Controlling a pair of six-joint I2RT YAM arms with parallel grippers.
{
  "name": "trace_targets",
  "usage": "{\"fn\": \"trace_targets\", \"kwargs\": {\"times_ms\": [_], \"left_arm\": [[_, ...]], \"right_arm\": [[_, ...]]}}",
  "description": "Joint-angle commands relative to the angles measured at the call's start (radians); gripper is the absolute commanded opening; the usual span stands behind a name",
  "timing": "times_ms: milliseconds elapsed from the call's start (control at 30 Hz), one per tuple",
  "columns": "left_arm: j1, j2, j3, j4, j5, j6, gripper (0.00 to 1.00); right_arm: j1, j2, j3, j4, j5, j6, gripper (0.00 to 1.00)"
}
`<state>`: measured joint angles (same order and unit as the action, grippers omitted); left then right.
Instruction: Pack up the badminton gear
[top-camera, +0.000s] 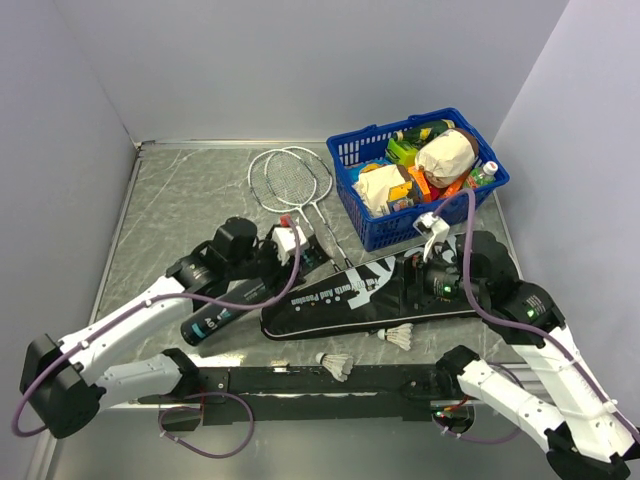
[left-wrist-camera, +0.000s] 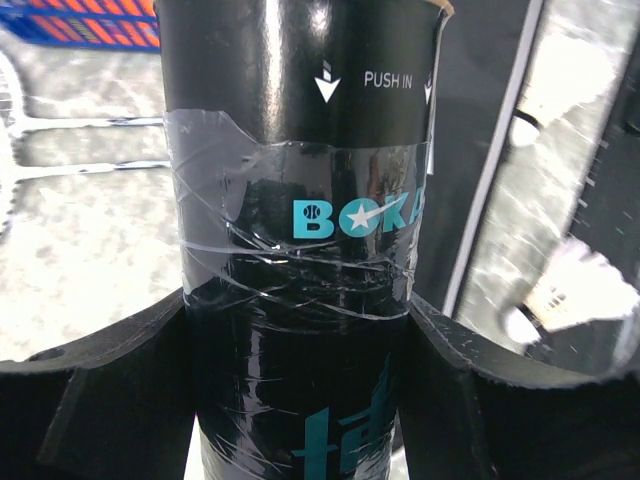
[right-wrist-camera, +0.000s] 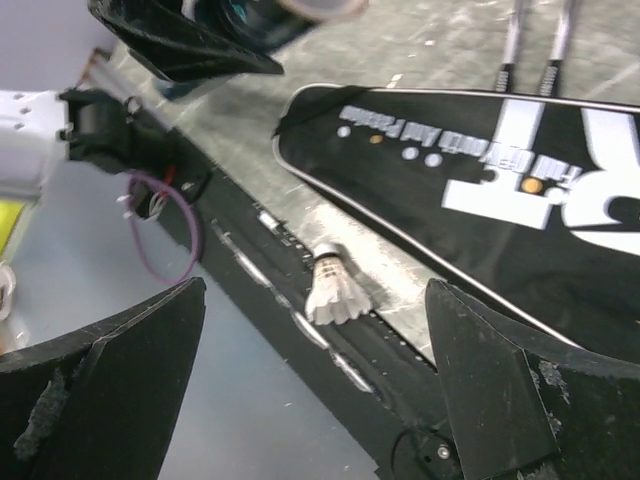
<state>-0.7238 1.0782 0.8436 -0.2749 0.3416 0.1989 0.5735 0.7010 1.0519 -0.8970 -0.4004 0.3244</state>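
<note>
Tube (left-wrist-camera: 300, 230), glossy black with teal lettering and clear tape round it, sits left of the black bag (top-camera: 370, 300), clamped in my left tool (left-wrist-camera: 298, 305). My right tool (right-wrist-camera: 315, 300) stands wide open.

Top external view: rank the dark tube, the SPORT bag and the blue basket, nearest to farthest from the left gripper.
1. dark tube: clamped between the fingers of the left gripper, trailing toward the near left.
2. SPORT bag: flat on the table, just to the gripper's right.
3. blue basket: farthest, at the far right of the table.
</note>
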Motion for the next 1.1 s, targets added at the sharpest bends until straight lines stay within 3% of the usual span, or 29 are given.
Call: {"fn": "trace_targets", "kwargs": {"times_ms": [0,233,667,1067], "left_arm": [[-0.037,-0.066,-0.038,0.008,0.088,0.022,0.01],[-0.089,-0.04,-0.061,0.037,0.129,0.013,0.01],[-0.132,-0.084,-0.126,0.088,0.154,-0.007,0.02],[-0.132,-0.103,-0.124,0.094,0.158,-0.015,0.02]], "right_arm": [[0.005,0.032,0.046,0.073,-0.095,-0.022,0.96],[0.005,0.144,0.094,0.142,-0.202,-0.062,0.88],[0.003,0.268,0.063,0.325,-0.373,-0.001,0.52],[0.022,0.308,-0.018,0.402,-0.406,0.045,0.45]]}}
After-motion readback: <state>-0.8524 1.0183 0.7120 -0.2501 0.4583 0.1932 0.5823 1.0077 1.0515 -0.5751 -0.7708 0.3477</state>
